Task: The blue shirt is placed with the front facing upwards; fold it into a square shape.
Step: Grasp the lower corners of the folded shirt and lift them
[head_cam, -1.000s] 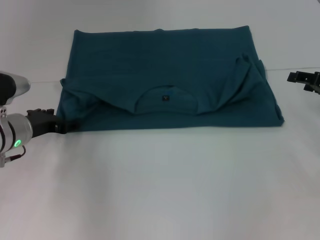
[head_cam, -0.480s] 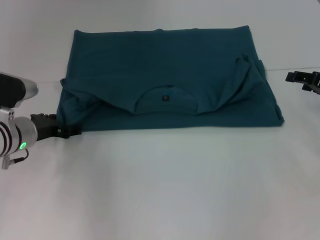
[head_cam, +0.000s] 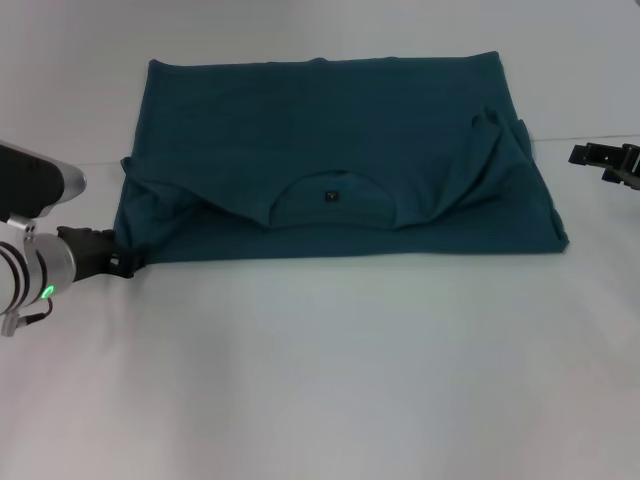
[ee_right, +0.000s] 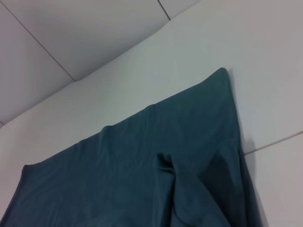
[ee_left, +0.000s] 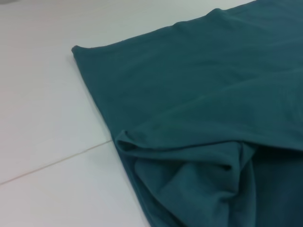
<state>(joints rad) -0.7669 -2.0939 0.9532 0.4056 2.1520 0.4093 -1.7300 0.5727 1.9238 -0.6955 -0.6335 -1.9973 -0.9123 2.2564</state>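
blue shirt (head_cam: 330,170) on white table (head_cam: 330,370), left tool (head_cam: 122,261) at its near-left corner

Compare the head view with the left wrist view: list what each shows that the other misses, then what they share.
Head view only: the whole blue shirt with its neck label, the left gripper at the shirt's near-left corner, and the right gripper off to the shirt's right. Left wrist view only: the bunched folds up close and a thin table seam. Both show the shirt on the white table.
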